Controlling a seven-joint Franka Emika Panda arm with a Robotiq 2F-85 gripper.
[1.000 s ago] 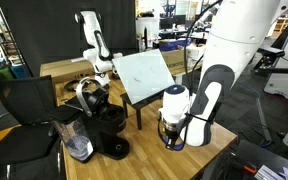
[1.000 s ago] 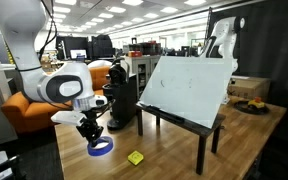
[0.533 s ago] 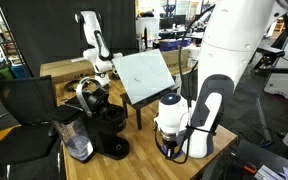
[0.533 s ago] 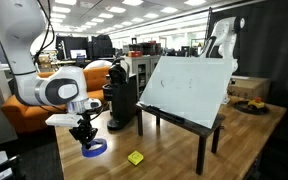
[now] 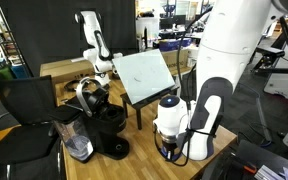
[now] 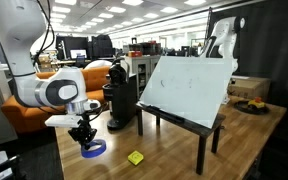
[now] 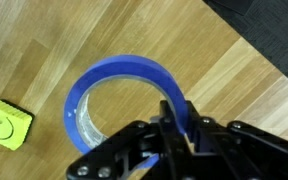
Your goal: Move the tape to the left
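Note:
The tape (image 7: 114,75) is a blue ring-shaped roll with a hollow centre. In the wrist view my gripper (image 7: 174,125) is shut on its near rim, with the ring hanging over the wooden table. In an exterior view the tape (image 6: 95,148) sits under my gripper (image 6: 85,137) near the table's front corner, at or just above the surface. In an exterior view my gripper (image 5: 169,150) is low at the table's near edge and the tape is hidden behind the arm.
A small yellow block (image 6: 135,158) lies on the table close to the tape, also in the wrist view (image 7: 6,124). A tilted white board on a dark stand (image 6: 189,85) and a black coffee machine (image 6: 121,100) stand behind. The table edge (image 7: 254,45) is near.
My gripper moved with the tape toward the table's front corner, away from the yellow block, between one second ago and half a second ago. Since then it has barely moved.

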